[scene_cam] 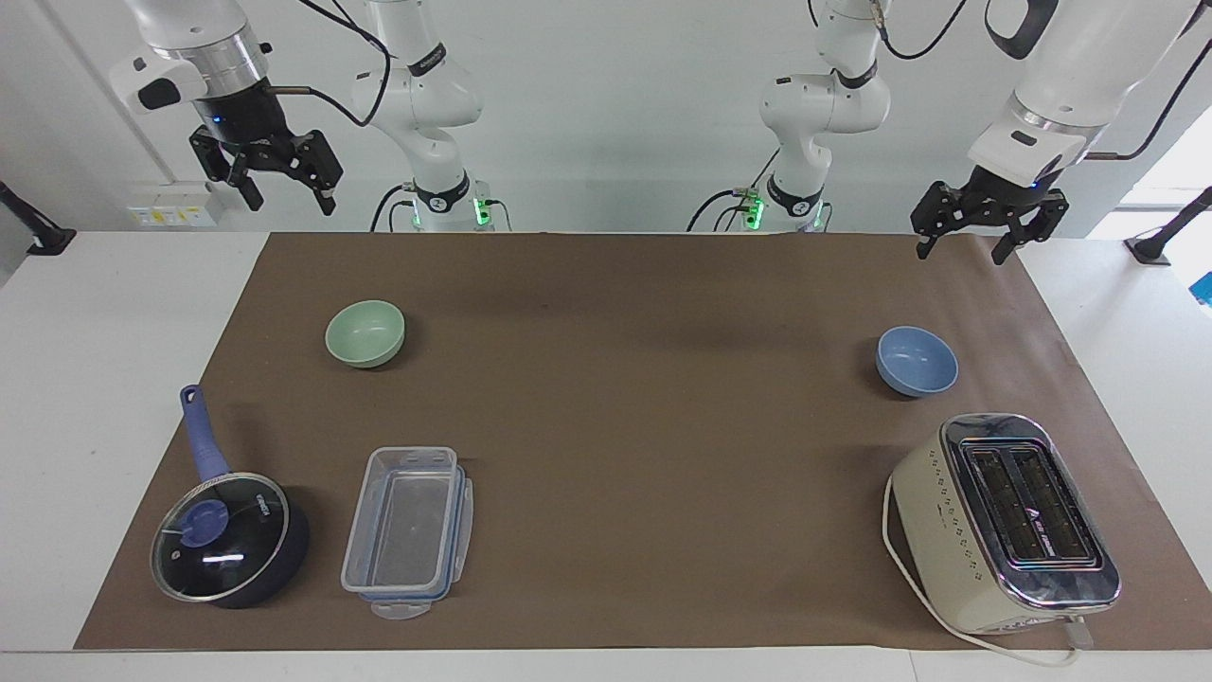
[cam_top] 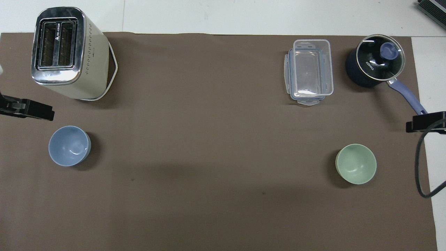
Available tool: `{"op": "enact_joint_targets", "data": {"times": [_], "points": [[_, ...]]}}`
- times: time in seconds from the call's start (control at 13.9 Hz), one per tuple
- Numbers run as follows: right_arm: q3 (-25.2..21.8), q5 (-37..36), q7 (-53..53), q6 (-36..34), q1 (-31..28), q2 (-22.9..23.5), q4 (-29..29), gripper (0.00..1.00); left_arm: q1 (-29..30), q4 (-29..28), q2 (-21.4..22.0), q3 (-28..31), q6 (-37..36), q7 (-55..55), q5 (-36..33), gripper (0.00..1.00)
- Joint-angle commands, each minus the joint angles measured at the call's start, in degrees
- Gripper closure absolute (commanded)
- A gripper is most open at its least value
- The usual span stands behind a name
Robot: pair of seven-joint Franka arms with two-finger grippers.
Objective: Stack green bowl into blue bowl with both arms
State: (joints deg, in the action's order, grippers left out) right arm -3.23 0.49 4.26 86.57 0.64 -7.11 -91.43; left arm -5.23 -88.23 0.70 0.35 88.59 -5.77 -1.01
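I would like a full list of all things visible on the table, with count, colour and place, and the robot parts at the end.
green bowl: 1, pale mint green, on the brown mat toward the right arm's end, upright.
blue bowl: 1, periwinkle blue, on the mat toward the left arm's end, nearer to the robots than the toaster.
toaster: 1, cream and chrome, toward the left arm's end.
saucepan: 1, dark blue with glass lid, farther from the robots than the green bowl.
plastic container: 1, clear, beside the saucepan.
brown mat: 1, covering the white table.
right gripper: 1, black, open, raised, holding nothing.
left gripper: 1, black, open, raised over the mat's edge, holding nothing.
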Motion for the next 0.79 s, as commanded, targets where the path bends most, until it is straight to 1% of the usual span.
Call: {"op": "enact_joint_targets", "data": {"times": [0.0,0.72], "points": [[0.24,0.30,-1.10,-0.97,-0.37,-0.53,-0.16,0.00,-0.30,-2.12,1.85,0.27,-0.61,0.50,0.40,0.00],[0.24,0.30,-1.10,-0.97,-0.37,-0.53,-0.16,0.00,0.22,-2.03,1.85,0.36,-0.52,0.67,0.40,0.00]]}}
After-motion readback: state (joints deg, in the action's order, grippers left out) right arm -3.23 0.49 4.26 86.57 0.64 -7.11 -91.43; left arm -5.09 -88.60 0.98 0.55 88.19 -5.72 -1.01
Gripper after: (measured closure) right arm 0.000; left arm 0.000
